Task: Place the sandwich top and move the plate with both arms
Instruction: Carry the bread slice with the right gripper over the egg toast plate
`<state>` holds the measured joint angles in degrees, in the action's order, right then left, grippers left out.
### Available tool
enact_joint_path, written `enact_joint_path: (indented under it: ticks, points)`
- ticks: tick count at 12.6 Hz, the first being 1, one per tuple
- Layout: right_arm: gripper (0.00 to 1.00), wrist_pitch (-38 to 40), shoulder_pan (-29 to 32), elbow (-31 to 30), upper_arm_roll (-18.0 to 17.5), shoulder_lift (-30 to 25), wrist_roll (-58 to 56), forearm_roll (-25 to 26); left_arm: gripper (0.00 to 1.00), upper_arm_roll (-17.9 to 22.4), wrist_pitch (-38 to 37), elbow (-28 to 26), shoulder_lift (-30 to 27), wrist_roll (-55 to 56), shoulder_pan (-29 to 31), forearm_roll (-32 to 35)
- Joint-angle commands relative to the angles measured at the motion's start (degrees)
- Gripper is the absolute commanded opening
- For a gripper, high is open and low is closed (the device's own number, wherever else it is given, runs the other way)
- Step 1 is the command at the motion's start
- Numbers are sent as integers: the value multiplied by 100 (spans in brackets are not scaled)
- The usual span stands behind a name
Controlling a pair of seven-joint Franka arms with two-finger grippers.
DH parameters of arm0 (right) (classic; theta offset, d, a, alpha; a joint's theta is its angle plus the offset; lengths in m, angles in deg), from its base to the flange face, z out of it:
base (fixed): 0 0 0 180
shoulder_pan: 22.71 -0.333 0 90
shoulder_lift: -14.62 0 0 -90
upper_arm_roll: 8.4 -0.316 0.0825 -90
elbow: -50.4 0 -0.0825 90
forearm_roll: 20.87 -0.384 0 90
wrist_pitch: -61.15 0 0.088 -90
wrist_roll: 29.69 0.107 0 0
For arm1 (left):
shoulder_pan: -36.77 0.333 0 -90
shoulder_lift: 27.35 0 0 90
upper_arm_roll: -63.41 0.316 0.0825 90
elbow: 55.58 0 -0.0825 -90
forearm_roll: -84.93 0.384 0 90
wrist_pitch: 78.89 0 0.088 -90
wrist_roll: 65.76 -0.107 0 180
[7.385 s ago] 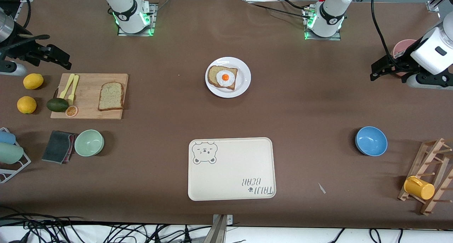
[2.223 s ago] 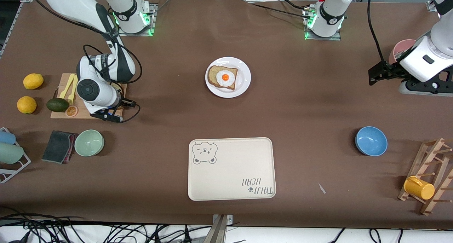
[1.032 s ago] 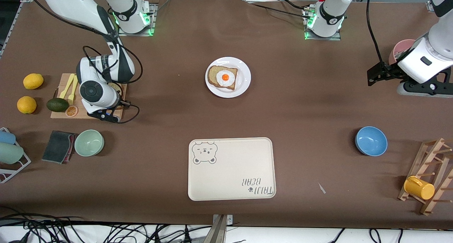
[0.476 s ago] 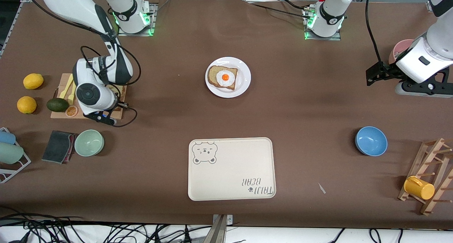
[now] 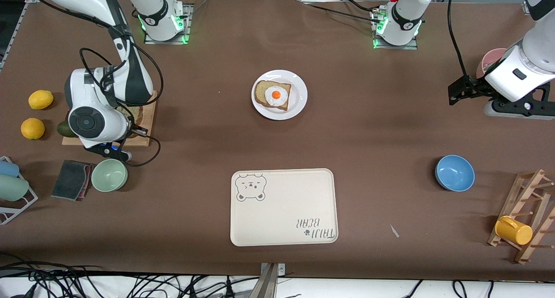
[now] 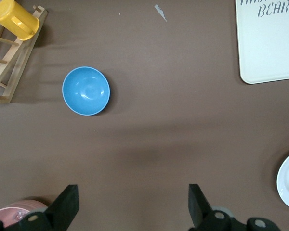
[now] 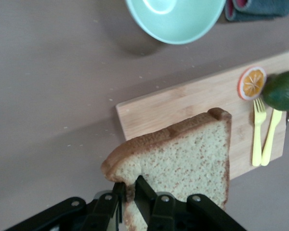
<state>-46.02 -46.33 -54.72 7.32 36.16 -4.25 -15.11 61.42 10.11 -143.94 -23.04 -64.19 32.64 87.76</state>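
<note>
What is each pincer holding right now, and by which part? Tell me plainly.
The right pincer is shut on the tan speckled wholegrain bread slice, pinching its crust edge, above the wooden cutting board. The left pincer is open and empty.

Both arms are glossy white with rounded joints and black bands at the links. Their bases glow green and carry a small red part on top. Loose black cables loop along the links. The right arm shows a round dark grey cap above its fingers, which are black with silver screws.
</note>
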Motion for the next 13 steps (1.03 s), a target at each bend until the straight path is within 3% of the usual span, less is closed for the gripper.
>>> enact_joint_path:
  ticks: [1,2,4,8,11,13]
  points:
    - [0,161,-28,237,-515,-105,-5,-328,100,-74,-41,161,44,44,-44,95]
    - [0,214,-28,394,-778,-114,292,-504,100,-83,-41,161,43,71,-44,95]
    - [0,267,-124,798,-1472,-53,1230,-384,100,-92,-41,161,43,263,-44,103]
    - [0,302,-1045,1616,-1572,517,2210,-304,100,-118,-50,161,43,282,-44,95]
    - [0,364,-1406,1872,-1660,650,2359,-776,100,-188,-50,161,43,282,-44,103]
    - [0,267,-1880,2257,-1704,1078,2955,-1051,100,-206,-50,161,52,282,-44,138]
